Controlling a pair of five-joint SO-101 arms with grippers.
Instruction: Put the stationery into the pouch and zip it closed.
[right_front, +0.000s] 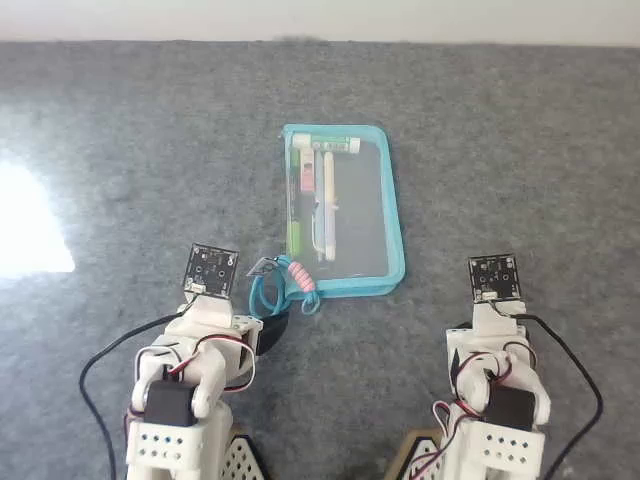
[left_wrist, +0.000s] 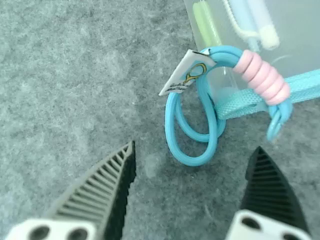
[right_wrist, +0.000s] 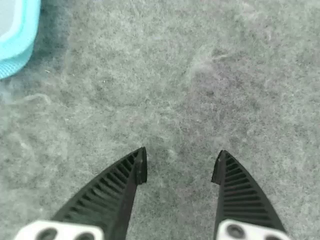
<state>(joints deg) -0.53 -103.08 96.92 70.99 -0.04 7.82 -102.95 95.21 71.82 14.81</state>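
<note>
Currently finds clear pouch mid-surface, stationery inside; records left gripper jaws wide just short of its blue cord loop; notes right gripper jaws moderately apart above grey felt surface.

pouch on table, centre | pens inside pouch | cord loop at its near-left corner

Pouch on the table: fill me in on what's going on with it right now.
The clear, teal-edged pouch lies flat on the grey felt with the stationery inside it. Neither arm holds anything. The left gripper is open, close to the blue cord loop at the pouch's near corner, not gripping it. The right gripper is open over bare felt beside the other near corner. Whether the zip is fully shut cannot be told.
</note>
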